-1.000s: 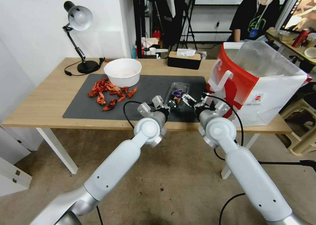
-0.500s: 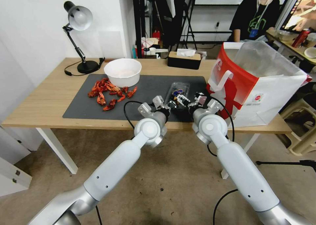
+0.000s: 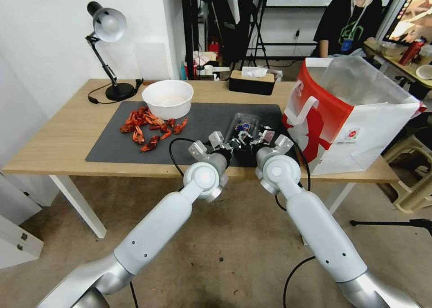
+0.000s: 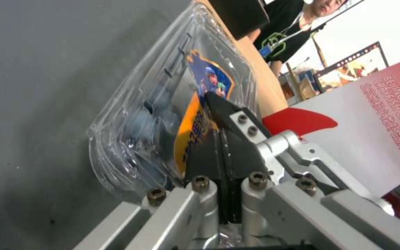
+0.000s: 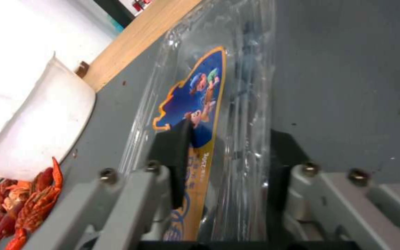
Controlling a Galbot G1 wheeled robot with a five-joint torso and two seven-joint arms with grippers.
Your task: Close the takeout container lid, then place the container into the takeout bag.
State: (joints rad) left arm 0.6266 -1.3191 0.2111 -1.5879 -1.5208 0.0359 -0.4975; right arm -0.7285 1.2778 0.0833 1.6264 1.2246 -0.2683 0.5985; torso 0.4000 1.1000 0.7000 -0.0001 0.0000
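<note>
The takeout container (image 3: 245, 122) lies on the grey mat just left of the takeout bag (image 3: 360, 119), which stands open. Its clear lid (image 4: 209, 80) with the blue and orange label is down over the box. My left gripper (image 3: 235, 142) is at the container's near end, shut, its black pads pressed together (image 4: 211, 99) and the tips lying against the labelled lid. My right gripper (image 3: 254, 138) is beside it, closing (image 5: 227, 135), with one finger on either side of the container's right edge. One pad (image 5: 172, 156) overlaps the label.
A white bowl (image 3: 167, 98) and a heap of red crayfish (image 3: 150, 130) sit on the left of the mat (image 3: 117, 150). A desk lamp (image 3: 110, 26) and a black tissue box (image 3: 252, 82) stand at the back. The bag's red-and-white wall (image 4: 376, 114) rises close to the right.
My right arm has swung left and forward from beside the bag, bringing its closing fingers around the container's right edge. The left arm and the container have not moved.
</note>
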